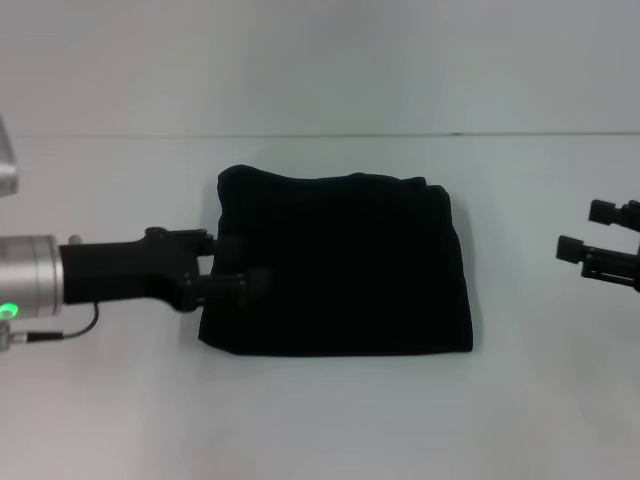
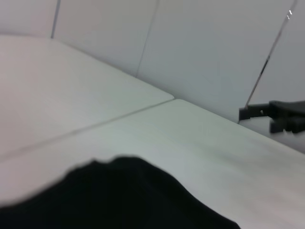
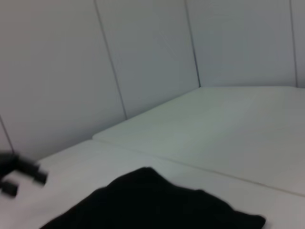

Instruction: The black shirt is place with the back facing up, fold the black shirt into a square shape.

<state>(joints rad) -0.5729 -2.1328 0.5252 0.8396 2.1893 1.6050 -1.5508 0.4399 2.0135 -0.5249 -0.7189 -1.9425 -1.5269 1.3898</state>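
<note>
Lying near the middle of the white table (image 1: pixel 330 420), the black shirt (image 1: pixel 345 270) is seen already folded into a roughly square bundle, plain side up, with no lettering showing. Its far edge is slightly uneven, and its near left corner bulges outward a little. At the left edge of the bundle the left gripper (image 1: pixel 238 265) is placed, its two fingers spread apart with one over the cloth and one at its border; whether any fabric is pinched between them cannot be told. Off to the right, well apart from the shirt, the right gripper (image 1: pixel 598 238) is held above the table with its fingers apart and nothing between them.

The fold is judged nearly complete. The chief risk is thought to lie with the left fingers: if cloth is snagged on them when the arm is drawn away, the top layer could be dragged open and the square shape lost. The bulging corner could also be left untidy.
</note>
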